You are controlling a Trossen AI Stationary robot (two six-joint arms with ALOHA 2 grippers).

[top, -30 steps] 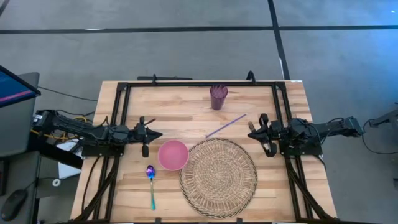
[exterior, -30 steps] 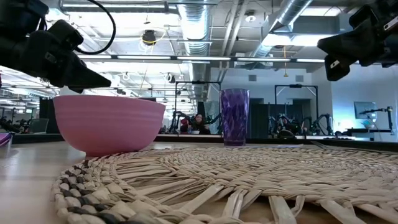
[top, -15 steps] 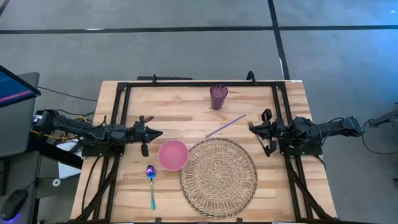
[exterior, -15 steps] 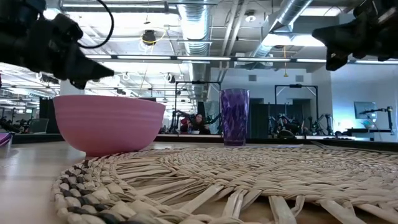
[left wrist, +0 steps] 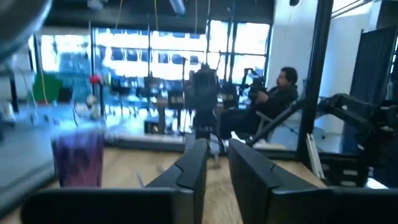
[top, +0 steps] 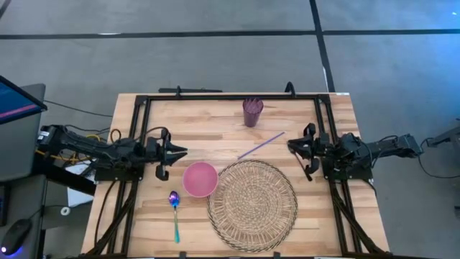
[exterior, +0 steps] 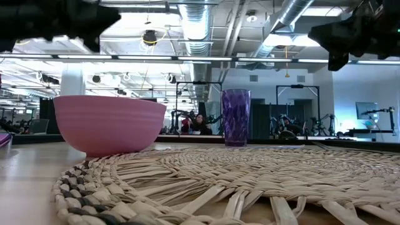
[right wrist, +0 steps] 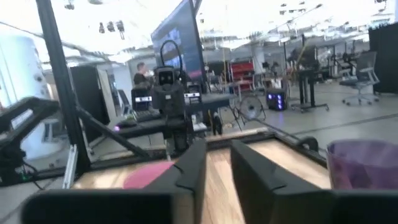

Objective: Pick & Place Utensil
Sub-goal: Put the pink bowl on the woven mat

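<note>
High view: spoon (top: 175, 214) lengthwise toward the front edge, bowl rearward; both grippers (top: 177, 152) (top: 292, 146) narrowly parted, empty.

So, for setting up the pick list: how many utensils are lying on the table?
3: an iridescent metal spoon with a teal handle beside the pink bowl, a thin purple straw-like stick just beyond the round woven placemat, and a thin dark utensil under the right gripper. The last appears partly hidden.
</note>
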